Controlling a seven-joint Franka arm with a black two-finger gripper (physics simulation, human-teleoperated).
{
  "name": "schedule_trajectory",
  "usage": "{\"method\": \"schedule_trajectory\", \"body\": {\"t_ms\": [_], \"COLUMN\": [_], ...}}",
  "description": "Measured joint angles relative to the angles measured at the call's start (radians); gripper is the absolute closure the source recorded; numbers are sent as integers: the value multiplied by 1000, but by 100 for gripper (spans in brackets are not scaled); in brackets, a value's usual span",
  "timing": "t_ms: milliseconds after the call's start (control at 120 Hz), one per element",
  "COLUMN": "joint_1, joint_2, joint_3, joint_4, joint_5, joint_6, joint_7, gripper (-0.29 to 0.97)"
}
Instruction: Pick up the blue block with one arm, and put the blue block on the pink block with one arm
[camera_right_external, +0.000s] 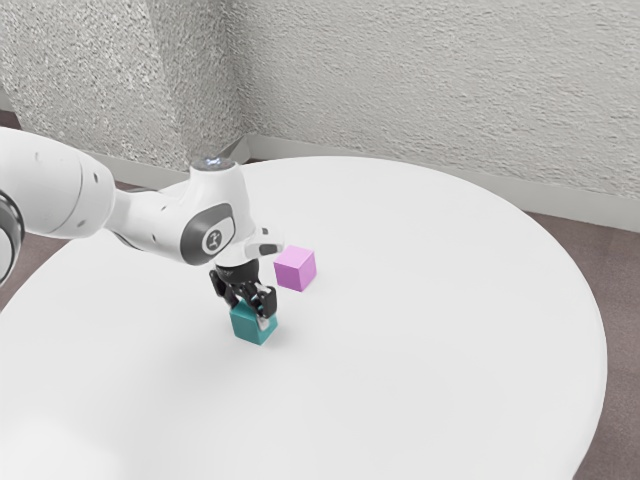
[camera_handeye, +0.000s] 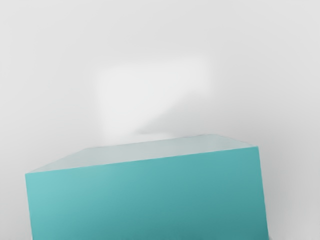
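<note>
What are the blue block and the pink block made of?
Blue block: looks like smooth matte plastic or painted wood; flat teal faces, crisp edges, no grain. Pink block: probably the same; even matte colour, no shine. Being a simulator render, it's uncertain.

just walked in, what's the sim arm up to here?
The Franka arm has its pincer down over the blue block, which appears to rest on the round white table. In the wrist view the block sits right under the hand. The pink block stands apart from it, toward the exterior view's right and a little farther back, with nothing on top. The stacking is not yet done.
</note>
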Motion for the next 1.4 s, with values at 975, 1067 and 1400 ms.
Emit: {"method": "schedule_trajectory", "body": {"t_ms": [975,1067,1400], "joint_1": [2,1,1], "joint_2": [53,74,283], "joint_3": [29,43,34], "joint_4": [430,460,763], "joint_5": [33,32,42], "joint_6": [-273,-296,-411], "joint_7": [-51,-52,-48], "gripper": [48,48,48]}}
